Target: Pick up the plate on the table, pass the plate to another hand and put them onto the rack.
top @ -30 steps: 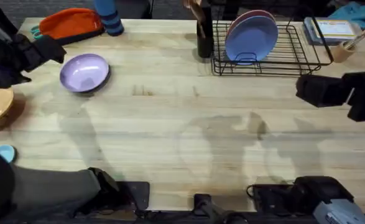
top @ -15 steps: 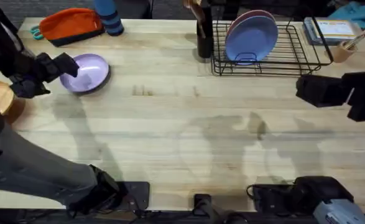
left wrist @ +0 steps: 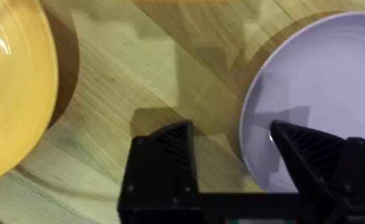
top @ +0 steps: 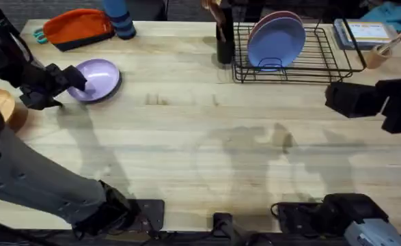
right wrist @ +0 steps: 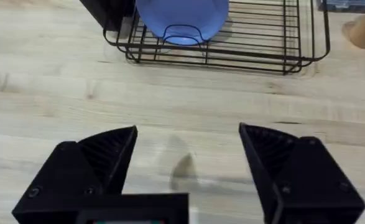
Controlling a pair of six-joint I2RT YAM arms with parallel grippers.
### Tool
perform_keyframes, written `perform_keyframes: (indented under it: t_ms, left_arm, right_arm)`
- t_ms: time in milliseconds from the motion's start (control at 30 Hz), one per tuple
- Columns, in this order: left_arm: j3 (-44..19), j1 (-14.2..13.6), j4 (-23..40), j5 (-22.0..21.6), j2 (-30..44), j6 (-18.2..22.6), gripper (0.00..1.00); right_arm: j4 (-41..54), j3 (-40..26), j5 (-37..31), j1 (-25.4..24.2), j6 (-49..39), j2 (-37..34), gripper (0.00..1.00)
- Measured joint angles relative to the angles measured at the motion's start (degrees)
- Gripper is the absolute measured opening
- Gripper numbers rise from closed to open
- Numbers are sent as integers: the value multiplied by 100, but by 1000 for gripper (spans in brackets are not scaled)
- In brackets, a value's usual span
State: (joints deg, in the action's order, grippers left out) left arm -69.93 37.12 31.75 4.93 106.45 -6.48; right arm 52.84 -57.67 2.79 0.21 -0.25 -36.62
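The table [top: 207, 147] is one broad top of pale wooden planks with visible grain. Far across it from the left gripper [left wrist: 232, 158] stands the rack [top: 323, 58], a single rectangle of black wire holding two upright plates, periwinkle-blue plate [top: 277, 41] before pink plate [top: 282, 15]. The right gripper [right wrist: 188, 158] hangs spread, facing that rack. The plate [top: 99, 78], one round glossy lavender dish with a raised rim, lies flat; the left gripper's spread jaws straddle its near rim. An orange bowl [left wrist: 11, 87] sits beside.
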Motion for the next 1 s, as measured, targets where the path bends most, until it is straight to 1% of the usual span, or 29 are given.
perform_keyframes:
  t_ms: [33,167,233,267,400,433,467,533,567,600,700,767,833,867,900,1000]
  left_arm:
    - [0,7,0,-1,2,0,767]
    - [0,9,-4,2,11,2,578]
    - [0,9,-2,14,13,-1,522]
    - [0,9,-4,44,11,-4,406]
    - [-1,7,-4,128,11,-2,277]
    - [-224,13,211,187,11,-62,49]
    - [-506,7,409,225,-39,-68,43]
    - [-559,-10,473,246,-146,-66,40]
    - [-592,-82,496,280,-773,-62,41]
    - [-601,-158,538,282,-1183,-59,42]
    - [-612,-273,615,284,-1574,-59,43]
    - [-621,-516,701,296,-2169,-61,43]
    - [-621,-600,770,300,-2349,-60,43]
    - [-621,-923,1069,456,-2744,-59,43]
    - [-623,-1078,1172,974,-2739,-62,43]
    - [-623,-1210,1176,1371,-2739,-124,43]
  right_arm:
    - [0,0,0,0,-2,0,998]
    - [-2,1,2,0,-2,-1,998]
    - [-2,0,2,0,0,-2,999]
    - [-2,0,2,0,-2,0,998]
    - [-2,0,2,0,-2,0,998]
    - [-2,0,2,0,-2,0,998]
    - [-2,0,2,0,-2,0,998]
    - [-2,0,2,0,-2,-2,998]
    - [-2,0,2,0,-2,0,998]
    - [-2,0,2,0,-2,-2,997]
    - [-2,0,2,0,-2,-1,998]
    - [-2,0,2,0,-2,-1,998]
    - [-2,0,2,0,-2,-2,998]
    - [-2,0,2,0,-4,-2,998]
    - [-2,0,2,0,-4,-2,998]
    - [-2,0,2,0,-4,-2,998]
